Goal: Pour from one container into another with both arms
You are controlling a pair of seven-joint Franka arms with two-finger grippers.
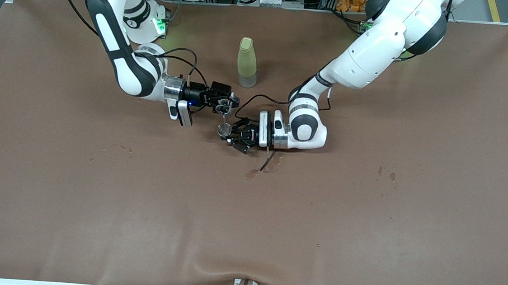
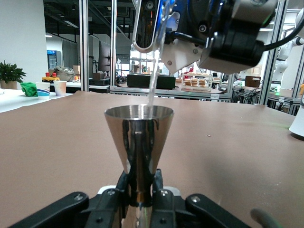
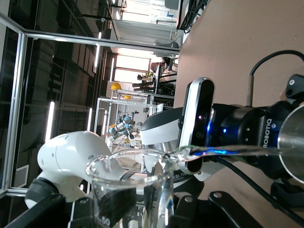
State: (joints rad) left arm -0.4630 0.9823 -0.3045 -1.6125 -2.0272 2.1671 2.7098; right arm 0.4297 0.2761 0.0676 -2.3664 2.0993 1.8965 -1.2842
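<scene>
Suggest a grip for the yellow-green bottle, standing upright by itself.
Grip the yellow-green bottle from the side at its wide body, just above the clear base. It stands upright, apart from both grippers, and the rounded cap offers two fingers poor purchase from above.

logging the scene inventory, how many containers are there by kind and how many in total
silver metal cup: 1, held upright in the left tool
clear glass cup: 1, tipped in the right tool, liquid streaming from it into the metal cup
yellow-green bottle: 1, standing on the table
total: 3
</scene>
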